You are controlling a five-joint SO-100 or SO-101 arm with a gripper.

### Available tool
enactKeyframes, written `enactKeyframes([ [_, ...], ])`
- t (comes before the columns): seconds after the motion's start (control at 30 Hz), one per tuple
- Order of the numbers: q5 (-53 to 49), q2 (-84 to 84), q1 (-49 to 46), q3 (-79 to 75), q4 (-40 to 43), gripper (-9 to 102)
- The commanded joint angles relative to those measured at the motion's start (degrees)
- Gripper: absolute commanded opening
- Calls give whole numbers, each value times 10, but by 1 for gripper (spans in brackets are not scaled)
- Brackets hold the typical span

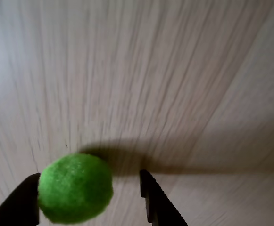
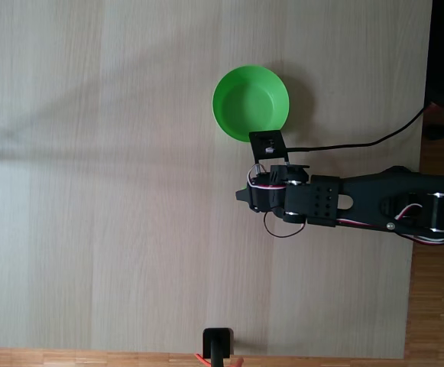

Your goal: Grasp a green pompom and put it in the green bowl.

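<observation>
My pincer (image 1: 90, 197) shows at the bottom edge of the wrist view as two black fingers (image 1: 158, 202). The green pompom (image 1: 75, 188) sits between them, pressed against the left finger as that view shows it, while a gap of bare wood separates it from the right finger. So my fingers stand apart, not clamped on the pompom; the ball only leans on one side. I cannot tell from this view whether the pompom rests on the desk (image 1: 141, 70) or hangs a little above it. A dark shadow lies on the wood just behind the ball and my right finger.

In the fixed view, looking straight down, my arm (image 2: 359, 206) reaches in from the right edge of the desk, across its middle height. My wrist, with its white and red wires, ends a little right of the desk's centre. The pompom and my fingertips are hidden under the arm in this view.

The green bowl (image 2: 251, 102) stands on the desk toward the far top edge as the fixed view shows it, right of the middle, just above my wrist. Its lower rim is partly covered by a small black part of my wrist.

A black cable (image 2: 374, 141) runs from the arm to the right edge of the desk. A small black stand (image 2: 218, 344) sits at the bottom edge.
</observation>
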State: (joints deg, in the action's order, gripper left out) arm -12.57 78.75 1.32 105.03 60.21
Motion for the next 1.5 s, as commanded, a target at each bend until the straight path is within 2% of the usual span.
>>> enactKeyframes([
  [0.0,-1,4,-4,-24,-4,19],
  [0.53,-1,13,-4,-16,-41,-1],
  [0.93,-2,159,-34,-25,-39,0],
  [1.13,-42,200,-115,-25,-25,0],
  [1.47,-117,161,-276,-92,-18,0],
])
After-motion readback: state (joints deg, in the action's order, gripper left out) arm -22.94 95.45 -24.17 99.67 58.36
